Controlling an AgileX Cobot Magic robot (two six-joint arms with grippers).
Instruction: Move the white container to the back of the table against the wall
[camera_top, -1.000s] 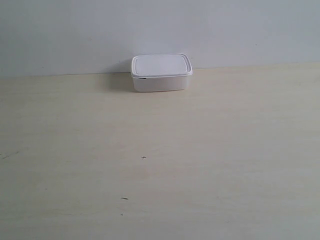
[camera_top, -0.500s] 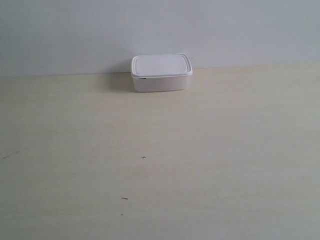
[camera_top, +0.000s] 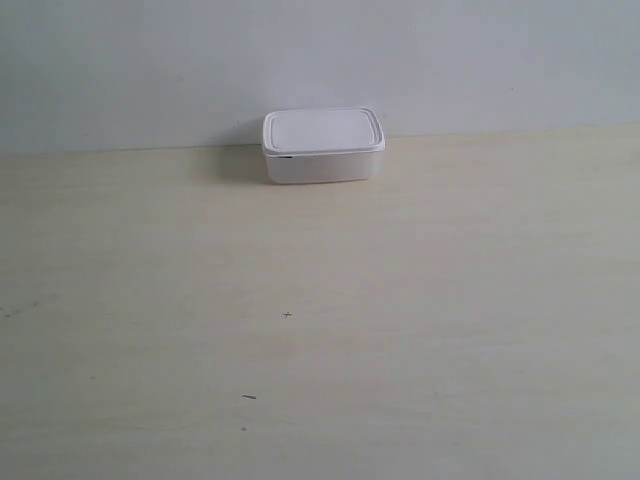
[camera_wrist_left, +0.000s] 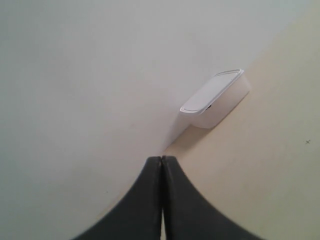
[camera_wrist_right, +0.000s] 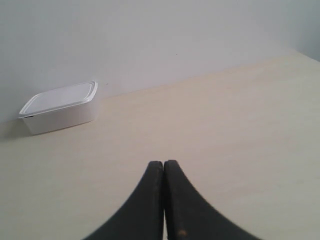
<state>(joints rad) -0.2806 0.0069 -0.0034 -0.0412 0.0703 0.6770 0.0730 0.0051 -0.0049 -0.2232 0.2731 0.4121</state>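
Note:
The white container (camera_top: 322, 146) stands with its lid on at the back of the cream table (camera_top: 330, 330), its rear edge at the grey-white wall (camera_top: 320, 55). It also shows in the left wrist view as the white container (camera_wrist_left: 216, 98) and in the right wrist view as the white container (camera_wrist_right: 61, 106). My left gripper (camera_wrist_left: 162, 158) is shut with nothing in it, well away from the box. My right gripper (camera_wrist_right: 163, 162) is shut and empty too, over bare table, far from the box. Neither arm appears in the exterior view.
A few tiny dark specks (camera_top: 287, 315) mark the tabletop in front of the box. The wall (camera_wrist_right: 160, 40) runs along the table's whole back edge.

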